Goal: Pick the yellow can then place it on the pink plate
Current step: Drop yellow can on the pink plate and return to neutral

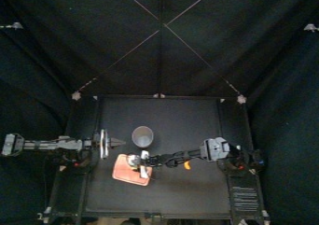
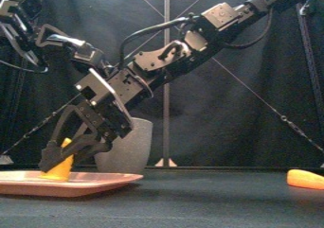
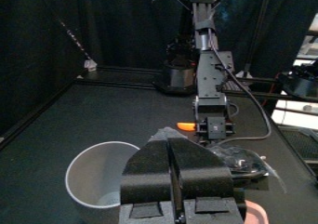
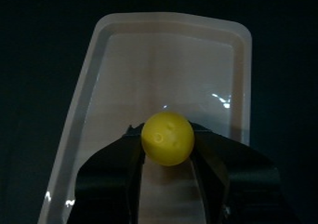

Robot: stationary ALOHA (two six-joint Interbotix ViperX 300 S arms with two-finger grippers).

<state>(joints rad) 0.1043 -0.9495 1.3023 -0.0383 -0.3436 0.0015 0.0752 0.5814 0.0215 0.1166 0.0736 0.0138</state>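
The yellow can (image 4: 166, 139) sits between the jaws of my right gripper (image 4: 166, 127), which is shut on it. It hangs low over the pink plate (image 4: 149, 60). In the front view the can (image 2: 59, 163) is at the plate's (image 2: 101, 184) left part, and I cannot tell whether it touches. From above, the right gripper (image 1: 145, 161) reaches across from the right to the plate (image 1: 125, 171). My left gripper (image 3: 180, 192) is shut and empty. It hovers left of the plate, near the grey cup (image 3: 97, 177).
The tall grey speckled cup (image 1: 144, 133) stands just behind the plate. A small orange toy (image 2: 304, 179) lies on the table to the right, under the right arm (image 1: 187, 163). The left arm (image 1: 56, 145) reaches in across the table's left side.
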